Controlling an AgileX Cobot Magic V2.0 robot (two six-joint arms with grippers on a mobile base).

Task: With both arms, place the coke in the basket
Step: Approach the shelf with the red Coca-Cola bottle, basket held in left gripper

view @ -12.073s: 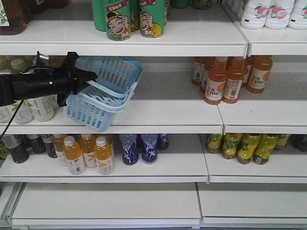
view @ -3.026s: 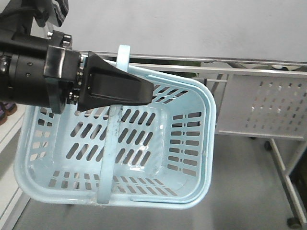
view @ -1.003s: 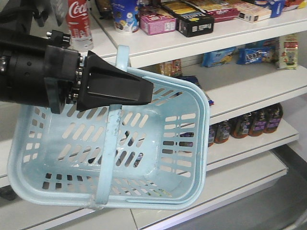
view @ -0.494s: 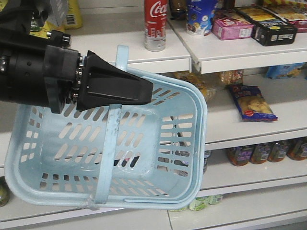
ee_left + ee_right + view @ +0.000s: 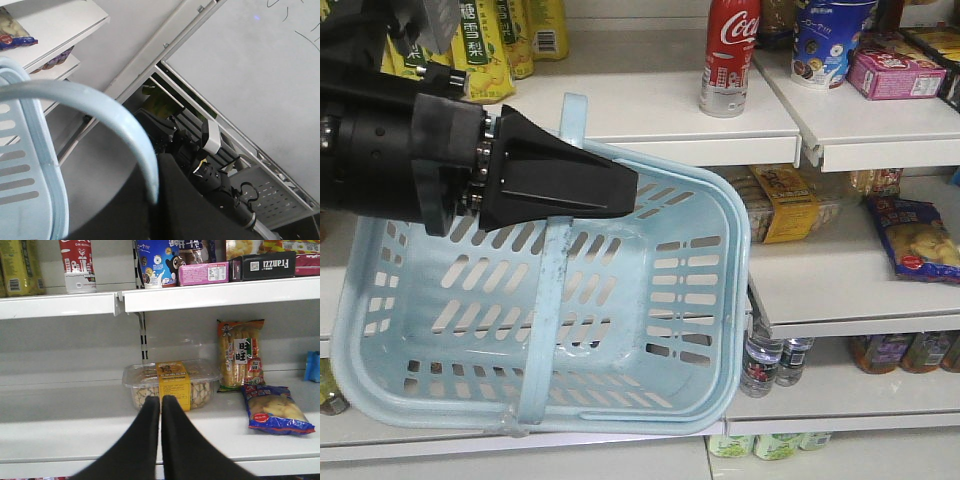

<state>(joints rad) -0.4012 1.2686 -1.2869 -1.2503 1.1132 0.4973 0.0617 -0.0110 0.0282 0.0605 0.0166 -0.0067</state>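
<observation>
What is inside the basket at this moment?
No item shows inside the basket; its bare floor is visible. The left end effector and handle cover part of the interior. The coke stands on the shelf.

Place: a grocery shop
Shelving: white tiered shelves (image 5: 650, 115)
Stock: snack bags (image 5: 276, 410), boxes (image 5: 203, 273), bottled drinks (image 5: 760, 362)
Carrier: light blue shopping basket (image 5: 715, 300)
</observation>
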